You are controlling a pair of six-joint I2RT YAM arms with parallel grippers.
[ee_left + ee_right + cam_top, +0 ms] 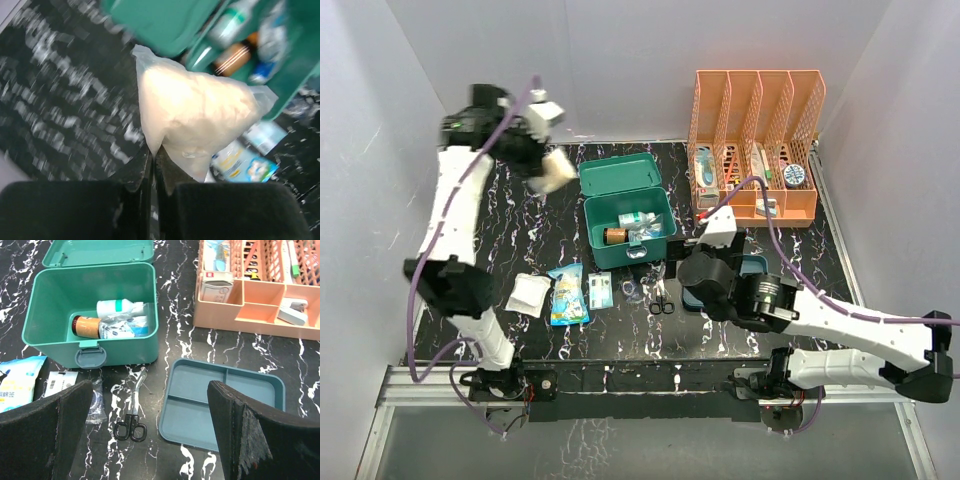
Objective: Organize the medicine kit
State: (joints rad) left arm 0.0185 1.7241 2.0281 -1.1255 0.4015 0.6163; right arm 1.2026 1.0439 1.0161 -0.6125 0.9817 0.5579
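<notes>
Kit sat open mid-table, bottles inside. Your right gripper hung spread wide over the tray. Your left gripper pinched a bag, raised left of the kit with open room around. Packets and scissors remained out front. Its rim looked the edge to clear.

Teal medicine kit; orange rack; black white-veined table; seemingly cream bag.

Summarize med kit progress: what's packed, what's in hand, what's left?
Done: medicine kit open, white bottle, brown bottle and a packet inside. In hand: left gripper shut on a clear bag of white filling, held up beside the kit; right gripper open, empty. To go: scissors, blue packet, white pouch, small card and tray lie outside.
</notes>
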